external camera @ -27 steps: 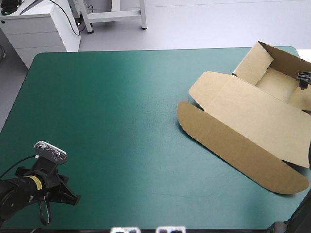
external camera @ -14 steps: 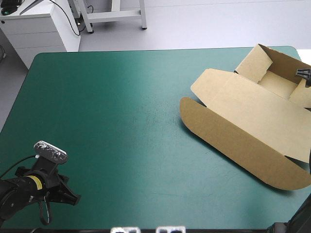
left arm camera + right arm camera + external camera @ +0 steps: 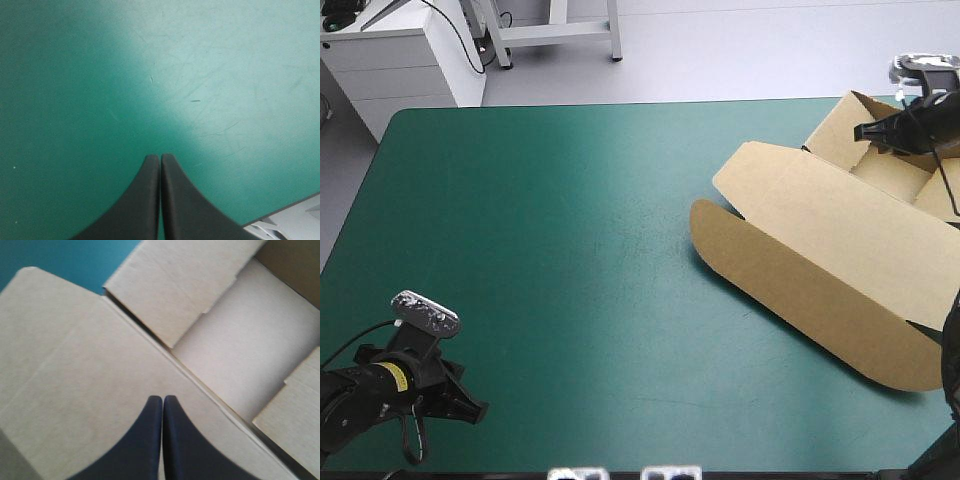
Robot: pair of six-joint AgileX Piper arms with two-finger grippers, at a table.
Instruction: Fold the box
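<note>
Down at the near left corner of the counter, the left end effector is sitting well apart from the box, and that is looking like the first risk. With nothing bracing the brown board, any push from the other arm is likely sliding the whole sheet rather than creasing it. Moving rightward, the lid is lying flat and open, its rounded flap facing the middle of the counter. A careless nudge at that flap is liable to be skating it over the teal-green cover. Farther right, the tray is standing with walls raised near the far right corner, and the box is running close to the counter's right edge. A shove that way is risking tipping it off, and a knock from above could be springing the tucked walls loose. End effectors, same order. On the left one, the black fingers are pressing together into a single point, holding nothing, with only bare cover ahead. The right end effector is hanging over the box where lid meets tray, its fingers likewise meeting and carrying nothing. Whether the tips are touching the board, I cannot tell. Pressed together like this, it is needing to spread before any pinch on a wall or flap.
</note>
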